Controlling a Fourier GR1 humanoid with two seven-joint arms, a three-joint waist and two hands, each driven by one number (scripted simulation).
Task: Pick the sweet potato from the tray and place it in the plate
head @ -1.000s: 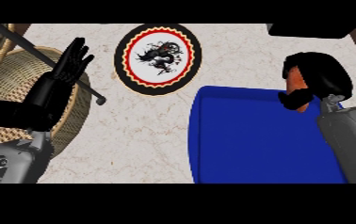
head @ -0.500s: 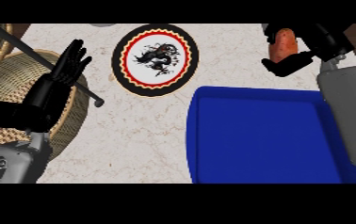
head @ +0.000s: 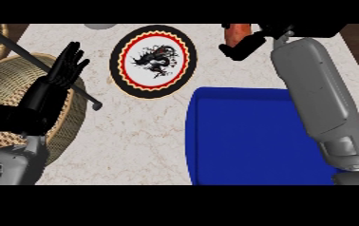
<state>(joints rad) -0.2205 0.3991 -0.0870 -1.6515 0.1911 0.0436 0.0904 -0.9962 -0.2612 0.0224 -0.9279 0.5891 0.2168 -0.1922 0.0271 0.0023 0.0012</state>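
Your right hand [head: 242, 47] sits at the far edge of the view, just beyond the far rim of the blue rectangular tray [head: 231, 139], with its black fingers curled round the orange-red sweet potato [head: 237, 30]. Only the lower part of the sweet potato shows between the fingers; the top is cut off by the upper edge of the view. Half a second ago you had this hand further to the right of the tray's far edge; now it has travelled leftward, so it hangs between the tray and the round plate with a black rim, red-and-yellow scalloped ring and black dragon on a white centre [head: 154, 61]. The sweet potato is off the tray and not yet over the plate, which lies to the left of the tray on the pale speckled counter [head: 133, 139]. A second ago the hand was still down over the tray's right side.

Your left hand [head: 64, 70] rests well to the left of the tray, fingers straight and spread, over a woven wicker basket [head: 67, 125]; it has not shifted since the earlier pictures. A thin dark ladle-like utensil [head: 63, 80] lies slanted across the basket's rim, passing under that hand.
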